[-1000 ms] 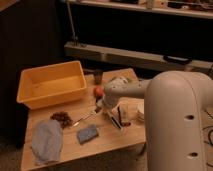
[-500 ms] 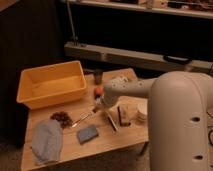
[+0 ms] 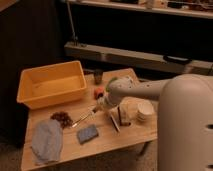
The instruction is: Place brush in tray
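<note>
The brush (image 3: 83, 119) is slim and pale and lies slantwise on the wooden table (image 3: 135, 135), in front of the tray. Its upper right end points at my gripper. The tray (image 3: 29, 100) is a big yellow-orange bin at the table's back left, with nothing showing inside it. My gripper (image 3: 100, 106) is low over the table at the brush's right end, on the end of my white arm, which reaches in from the right. I cannot tell whether it touches the brush.
A small red-orange object (image 3: 98, 93) and a dark cup (image 3: 98, 76) stand just behind the gripper. A grey cloth (image 3: 47, 141), a dark brown clump (image 3: 62, 118) and a blue sponge (image 3: 87, 134) lie at the front left. White stacked bowls (image 3: 145, 110) and a utensil (image 3: 115, 121) are to the right.
My gripper has risen slightly, still at the brush's right end. The brush lies where it was.
</note>
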